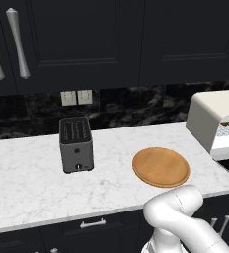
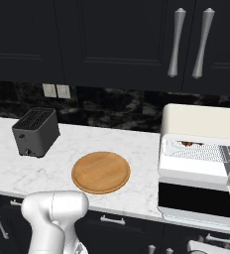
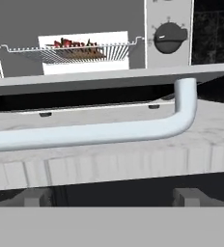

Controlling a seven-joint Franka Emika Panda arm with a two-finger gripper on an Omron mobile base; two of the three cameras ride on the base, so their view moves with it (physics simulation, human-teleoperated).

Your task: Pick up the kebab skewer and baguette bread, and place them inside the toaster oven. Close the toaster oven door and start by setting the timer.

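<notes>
Two grey finger tips (image 3: pixel 36 197) poke up at the bottom of our hand view, spread wide with nothing between them, so our gripper (image 3: pixel 112 197) is fully open and holding nothing. Biggest thing first: the marble counter (image 1: pixel 32 183) runs across both base views under the black cabinets (image 2: pixel 112 39). At its right end sits the toaster oven (image 2: pixel 196 121), cream-white, with the toaster oven door (image 2: pixel 194 198) dropped flat open toward us. Our arm (image 1: pixel 178 215) bends low at the near edge of the counter and reaches right, and the hand sits level, low in front of the door, looking straight into the oven. The silver bar handle (image 3: pixel 99 132) runs right across our hand view just past the finger tips, not touched. On the wire rack (image 3: pixel 70 50) inside we see the kebab skewer (image 3: pixel 73 46), red and brown chunks. We can't make out the baguette bread. Round wooden plate (image 1: pixel 161 166) is mid-counter, dark slot toaster (image 1: pixel 76 144) further left, and a grey knob (image 3: pixel 169 37) sits right of the oven opening.
</notes>
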